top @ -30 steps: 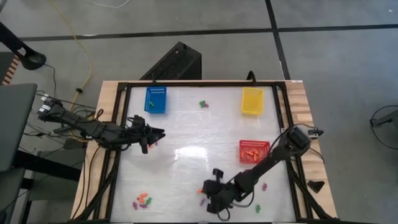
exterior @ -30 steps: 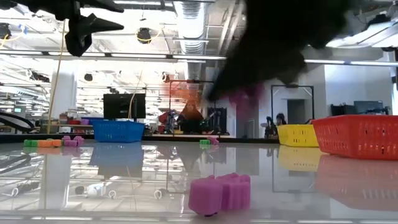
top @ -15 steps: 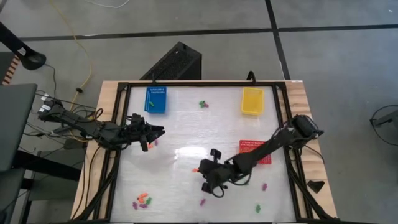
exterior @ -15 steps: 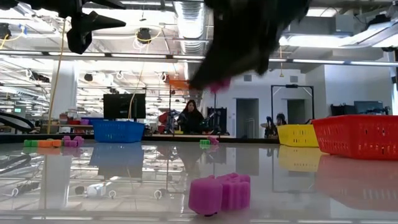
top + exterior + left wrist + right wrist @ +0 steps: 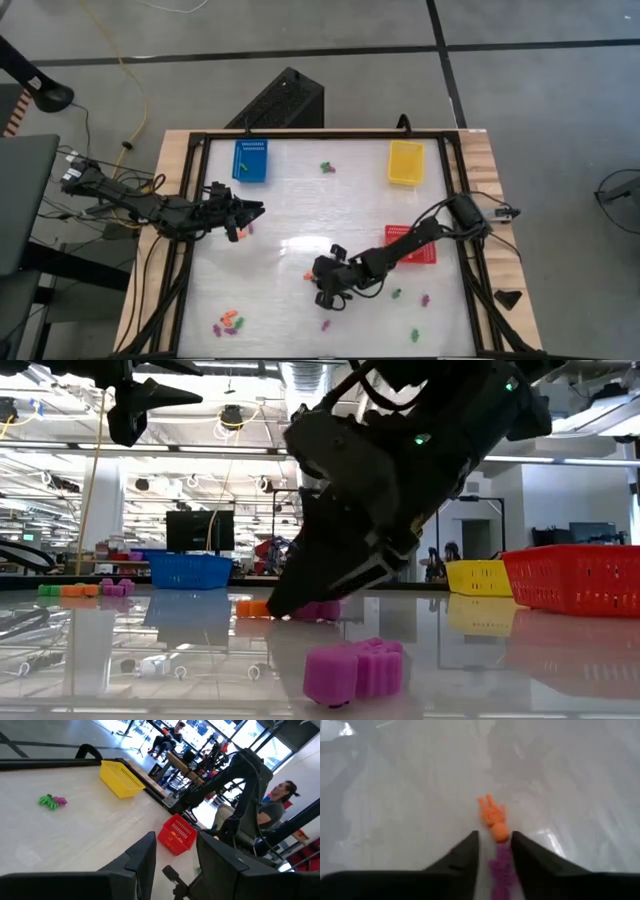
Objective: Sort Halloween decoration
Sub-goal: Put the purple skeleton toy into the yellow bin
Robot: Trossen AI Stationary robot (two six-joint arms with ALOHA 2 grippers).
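My right gripper (image 5: pixel 320 282) is low over the table's middle, open around a small purple decoration piece (image 5: pixel 501 866). An orange piece (image 5: pixel 492 815) lies flat on the table just beyond the fingertips (image 5: pixel 250 607). My left gripper (image 5: pixel 258 209) hangs open above the table's left side, touching nothing (image 5: pixel 175 842). Other pieces lie loose: a green and purple pair (image 5: pixel 327 167) near the far edge, a cluster (image 5: pixel 230 322) near the near-left corner, and one purple piece (image 5: pixel 355 670) in the low view's foreground. My right gripper has the purple piece (image 5: pixel 500 862) loose between its two fingers. The fingers slant down toward the table from the right side (image 5: pixel 295 605). The piece's free end (image 5: pixel 318 610) sits at the table surface, close to the orange piece.
Blue basket (image 5: pixel 251 160) at the far left, yellow basket (image 5: pixel 405 162) at the far right, red basket (image 5: pixel 425 232) with orange pieces at mid-right, partly under my right arm. Single pieces lie near the near edge (image 5: pixel 325 323), (image 5: pixel 415 335), (image 5: pixel 424 298).
My right gripper moved from the near edge toward the table's middle and far-left, carrying the purple piece in the air. It then came down until the piece reached the table beside the orange piece. My left arm kept still.
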